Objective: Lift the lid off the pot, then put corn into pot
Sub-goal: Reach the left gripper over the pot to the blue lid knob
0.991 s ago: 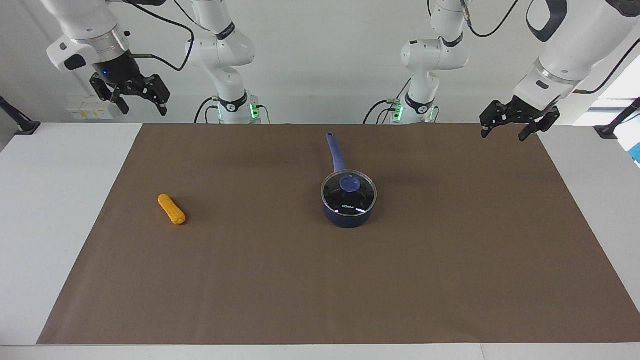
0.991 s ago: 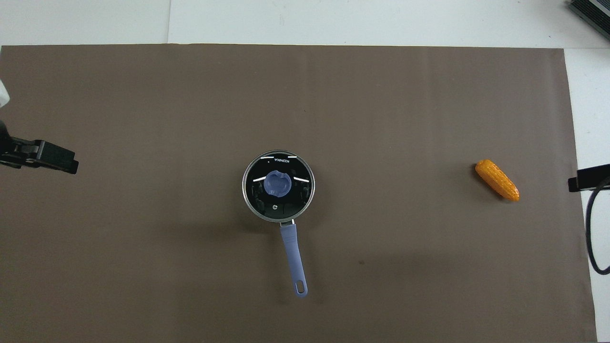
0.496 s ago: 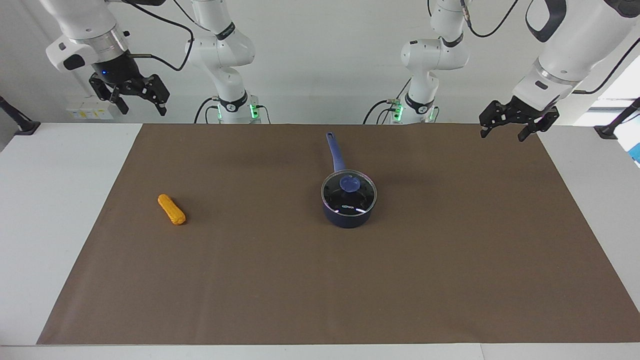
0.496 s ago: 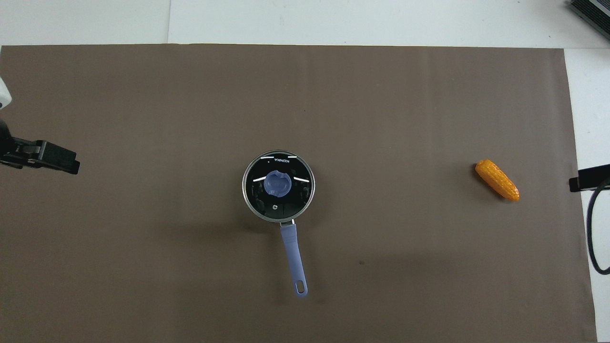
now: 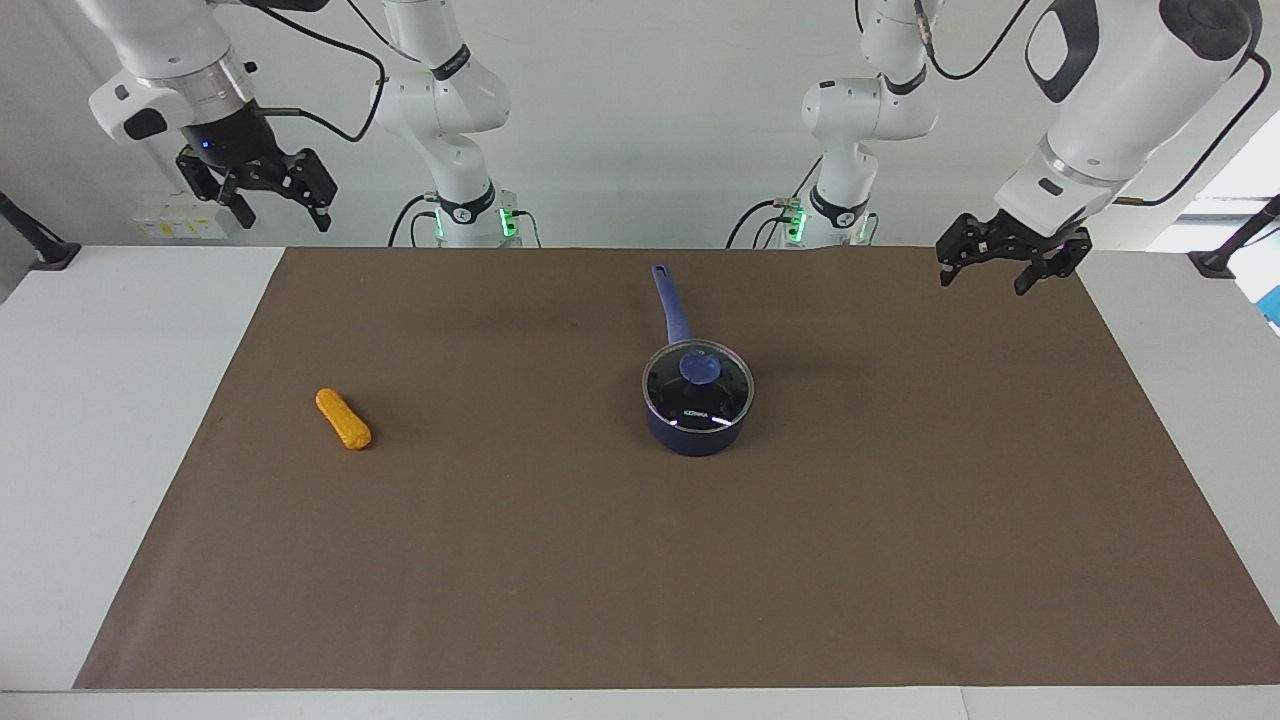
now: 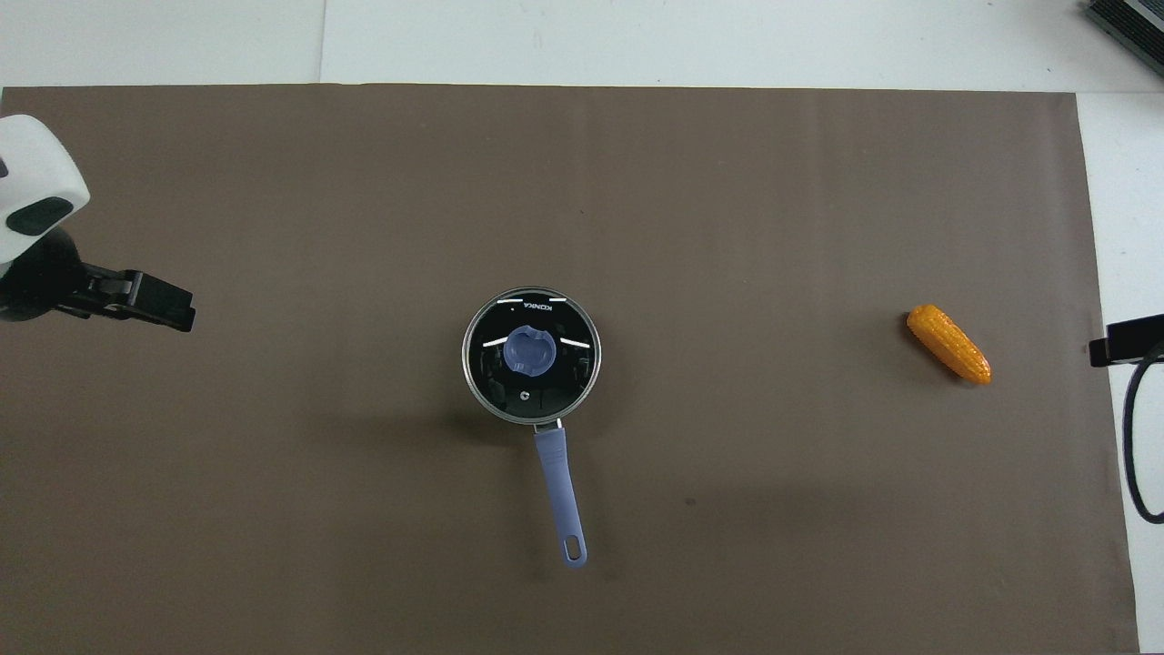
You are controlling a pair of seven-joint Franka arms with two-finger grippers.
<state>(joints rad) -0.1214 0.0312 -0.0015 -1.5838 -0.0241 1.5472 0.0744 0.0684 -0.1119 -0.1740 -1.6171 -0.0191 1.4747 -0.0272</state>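
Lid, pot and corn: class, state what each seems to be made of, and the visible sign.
Lid: clear glass, since the pot's dark inside shows through; shiny metal rim; matte blue knob, probably plastic.
Pot: likely coated metal, smooth navy outside.
Corn: probably moulded plastic, uniformly orange with bumpy kernels.

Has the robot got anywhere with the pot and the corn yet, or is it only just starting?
Only just starting. Nothing is done: the lid sits on the pot, and the corn lies on the brown mat toward the right arm's end. Both grippers are open and empty, the left gripper up over the mat's corner, the right gripper waiting high by its end. Left to do: lift the lid, then put the corn in.
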